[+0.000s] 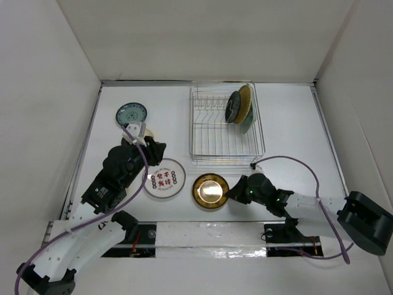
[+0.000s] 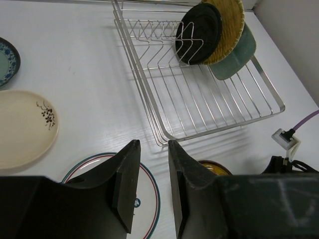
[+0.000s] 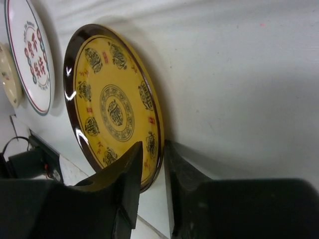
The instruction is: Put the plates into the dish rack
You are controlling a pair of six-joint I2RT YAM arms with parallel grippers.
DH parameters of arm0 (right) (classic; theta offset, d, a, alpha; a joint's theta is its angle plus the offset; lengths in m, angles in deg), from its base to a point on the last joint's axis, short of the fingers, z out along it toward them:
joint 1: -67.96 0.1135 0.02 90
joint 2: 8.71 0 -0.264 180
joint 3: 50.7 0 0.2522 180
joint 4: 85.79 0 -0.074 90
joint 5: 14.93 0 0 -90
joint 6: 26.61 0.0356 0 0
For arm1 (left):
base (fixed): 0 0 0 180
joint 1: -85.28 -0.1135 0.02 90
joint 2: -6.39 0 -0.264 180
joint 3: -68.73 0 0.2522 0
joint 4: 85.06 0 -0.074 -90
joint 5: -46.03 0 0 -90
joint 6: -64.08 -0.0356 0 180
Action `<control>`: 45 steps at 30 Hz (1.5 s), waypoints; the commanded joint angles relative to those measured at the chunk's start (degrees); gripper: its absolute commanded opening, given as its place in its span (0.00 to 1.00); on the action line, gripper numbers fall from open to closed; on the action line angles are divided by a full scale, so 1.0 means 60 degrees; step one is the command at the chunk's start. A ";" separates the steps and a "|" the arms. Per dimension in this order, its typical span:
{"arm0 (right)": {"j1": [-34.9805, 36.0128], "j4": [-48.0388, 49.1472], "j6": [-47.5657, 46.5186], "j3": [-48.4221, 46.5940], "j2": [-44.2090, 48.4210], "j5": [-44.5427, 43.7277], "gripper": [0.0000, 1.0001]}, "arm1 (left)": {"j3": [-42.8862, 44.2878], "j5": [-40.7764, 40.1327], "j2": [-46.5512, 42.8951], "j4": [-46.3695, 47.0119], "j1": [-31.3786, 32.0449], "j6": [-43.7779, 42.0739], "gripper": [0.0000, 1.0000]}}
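The silver wire dish rack [image 1: 216, 132] stands at the back centre. It holds the black plate [image 1: 233, 107], the woven tan plate [image 1: 244, 102] and the pale green plate [image 1: 247, 124] upright at its right end. The teal plate [image 1: 131, 114], the cream plate [image 2: 22, 127], the white plate with red characters [image 1: 164, 179] and the gold dark-rimmed plate [image 1: 210, 190] lie on the table. My right gripper [image 3: 153, 145] is closed over the gold plate's [image 3: 107, 99] right rim. My left gripper [image 2: 153, 143] hovers over the white plate's [image 2: 149, 191] edge, jaws slightly apart and empty.
White walls enclose the table on three sides. The purple cable and white connector [image 2: 288, 138] of my right arm are near the rack's near right corner. The rack's left part [image 2: 164, 74] holds only bare tines.
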 commanded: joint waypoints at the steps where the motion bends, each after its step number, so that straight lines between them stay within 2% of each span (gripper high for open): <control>1: 0.0087 0.0908 0.0255 -0.0069 -0.0629 -0.0192 0.14 | 0.0112 -0.0175 -0.0026 0.0223 -0.0024 0.0005 0.26; 3: 0.0291 0.0821 0.0197 -0.0273 -0.0937 -0.0148 0.02 | 0.0112 -0.0146 -0.0055 0.0223 -0.0024 0.0005 0.26; 5: 0.0496 0.0543 -0.0036 -0.0550 -0.0764 0.0012 0.00 | 0.0112 -0.0102 -0.0113 0.0237 -0.0024 0.0005 0.27; 8: 0.1140 -0.0933 -0.1366 -0.1267 -0.0135 0.0525 0.00 | 0.0112 -0.0072 -0.0274 0.0252 -0.0024 0.0005 0.27; 9: 0.1345 -0.1431 -0.2415 -0.2097 0.0419 0.0845 0.00 | 0.0112 -0.0087 -0.0333 0.0238 -0.0024 0.0005 0.27; 10: 0.1709 -0.2683 -0.2918 -0.2613 0.0685 0.0950 0.00 | 0.0112 -0.0116 -0.0391 0.0252 -0.0024 0.0020 0.27; 12: 0.1830 -0.3877 -0.3740 -0.3798 0.1096 0.0703 0.00 | 0.0112 -0.0160 -0.0538 0.0281 -0.0024 0.0020 0.27; 13: 0.1830 -0.4593 -0.4440 -0.4993 0.1301 0.0151 0.00 | 0.0126 -0.0189 -0.0582 0.0267 -0.0024 0.0034 0.27; 15: 0.1408 -0.5009 -0.5131 -0.6128 0.1275 -0.0714 0.00 | 0.0127 -0.0379 -0.0743 0.0223 -0.0024 0.0078 0.28; 17: 0.0663 -0.5433 -0.5514 -0.7754 0.0545 -0.1669 0.00 | 0.0127 -0.0729 -0.0918 0.0165 -0.0024 0.0181 0.28; 18: -0.0183 -0.5653 -0.5734 -0.8325 0.0121 -0.1961 0.00 | 0.0127 -0.0833 -0.0963 0.0106 -0.0024 0.0210 0.28; 19: -0.0525 -0.6235 -0.6099 -0.9607 -0.0927 -0.2907 0.00 | 0.0127 -0.0936 -0.1021 0.0091 -0.0024 0.0239 0.28; 21: -0.0951 -0.6853 -0.6612 -1.1019 -0.2118 -0.4242 0.00 | 0.0127 -0.1112 -0.1182 0.0033 -0.0024 0.0342 0.28; 22: -0.1040 -0.7436 -0.6977 -1.1708 -0.2719 -0.5888 0.00 | 0.0112 -0.1141 -0.1212 0.0032 -0.0024 0.0356 0.28; 23: -0.1128 -0.7659 -0.7213 -1.3005 -0.3900 -0.6572 0.00 | 0.0112 -0.1127 -0.1299 0.0018 -0.0024 0.0386 0.28; 26: -0.1523 -0.8903 -0.7611 -1.5033 -0.5649 -0.8665 0.00 | 0.0112 -0.0996 -0.1344 0.0018 -0.0024 0.0400 0.29; 27: -0.1742 -0.9342 -0.7712 -1.6243 -0.6626 -0.9268 0.00 | 0.0112 -0.0981 -0.1344 0.0032 -0.0024 0.0386 0.29; 30: -0.2094 -0.9901 -0.7860 -1.8180 -0.8094 -0.9595 0.00 | 0.0112 -0.0791 -0.1330 0.0061 -0.0024 0.0371 0.29; 35: -0.2490 -1.1117 -0.7890 -1.9974 -0.9506 -1.0224 0.00 | 0.0112 -0.0483 -0.1315 0.0091 -0.0024 0.0328 0.29; 45: -0.2594 -1.1309 -0.8065 -2.0064 -1.0400 -1.0153 0.00 | 0.0097 -0.0043 -0.1447 0.0208 -0.0024 0.0269 0.29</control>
